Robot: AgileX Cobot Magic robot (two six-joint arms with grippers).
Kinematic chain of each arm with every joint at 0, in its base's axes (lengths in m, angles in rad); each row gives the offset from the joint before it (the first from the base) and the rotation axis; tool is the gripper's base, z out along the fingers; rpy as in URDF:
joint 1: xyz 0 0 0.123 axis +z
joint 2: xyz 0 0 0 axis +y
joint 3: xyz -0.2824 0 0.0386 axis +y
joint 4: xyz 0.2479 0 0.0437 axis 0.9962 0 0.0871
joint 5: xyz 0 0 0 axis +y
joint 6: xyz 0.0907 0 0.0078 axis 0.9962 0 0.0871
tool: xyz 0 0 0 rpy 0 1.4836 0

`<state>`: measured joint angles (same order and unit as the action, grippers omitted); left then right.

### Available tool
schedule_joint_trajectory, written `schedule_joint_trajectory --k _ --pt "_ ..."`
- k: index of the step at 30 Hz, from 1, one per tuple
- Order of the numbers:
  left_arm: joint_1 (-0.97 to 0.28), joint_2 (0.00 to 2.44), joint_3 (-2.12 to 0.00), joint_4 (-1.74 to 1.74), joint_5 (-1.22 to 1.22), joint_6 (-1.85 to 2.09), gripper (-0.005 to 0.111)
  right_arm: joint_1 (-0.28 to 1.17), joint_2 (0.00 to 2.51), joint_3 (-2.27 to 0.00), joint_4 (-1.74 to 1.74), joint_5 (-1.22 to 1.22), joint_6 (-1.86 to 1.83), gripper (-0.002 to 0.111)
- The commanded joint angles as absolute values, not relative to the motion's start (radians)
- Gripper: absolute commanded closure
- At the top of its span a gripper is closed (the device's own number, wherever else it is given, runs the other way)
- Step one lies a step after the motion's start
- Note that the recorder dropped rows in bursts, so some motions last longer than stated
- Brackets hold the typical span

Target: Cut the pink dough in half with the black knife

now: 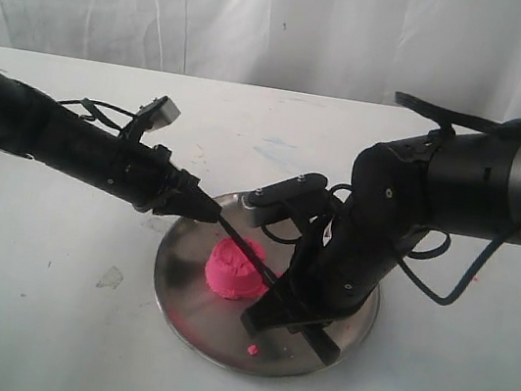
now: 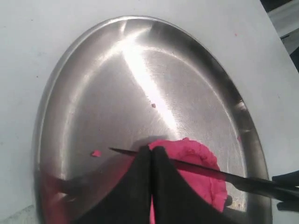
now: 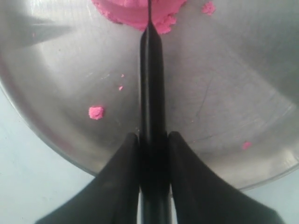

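The pink dough point(image 1: 228, 275) point(image 2: 198, 153) point(image 3: 124, 10) sits as one lump a little left of the middle of a round steel plate point(image 1: 176, 303) point(image 2: 117, 88) point(image 3: 224, 93). The black knife point(image 1: 247, 250) point(image 2: 243, 179) point(image 3: 151, 79) lies across the top of the dough. My right gripper point(image 1: 267, 314) point(image 3: 152, 137) is shut on its handle at the plate's near right. My left gripper point(image 1: 210, 211) point(image 2: 152, 150) is shut, its tips resting on the blade near the point, just beside the dough.
Small pink crumbs point(image 3: 96, 112) point(image 2: 96, 153) point(image 1: 253, 350) lie scattered on the plate. The plate stands on a white table point(image 1: 42, 320) with a faint smear point(image 1: 111, 277) to its left. A white cloth point(image 1: 269, 18) hangs behind.
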<state>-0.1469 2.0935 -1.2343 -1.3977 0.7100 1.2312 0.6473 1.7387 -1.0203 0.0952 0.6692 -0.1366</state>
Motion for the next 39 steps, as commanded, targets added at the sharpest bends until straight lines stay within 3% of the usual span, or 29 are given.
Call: schedule_joint_trajectory --k 1,11,17,39 --pt "-0.152 2.081 -1.246 -1.402 0.718 1.226 0.107 0.647 1.735 -1.025 0.096 0.664 -0.162 0.108" --pt "-0.159 2.081 -1.293 -1.302 0.724 1.167 0.107 0.647 1.735 -1.025 0.096 0.662 -0.16 0.108" --pt "-0.234 2.081 -1.293 -1.225 0.63 1.147 0.107 0.647 1.735 -1.025 0.096 0.66 -0.16 0.108" --pt "-0.236 2.008 -1.293 -1.214 0.608 1.138 0.107 0.647 1.737 -1.025 0.09 0.732 -0.162 0.108"
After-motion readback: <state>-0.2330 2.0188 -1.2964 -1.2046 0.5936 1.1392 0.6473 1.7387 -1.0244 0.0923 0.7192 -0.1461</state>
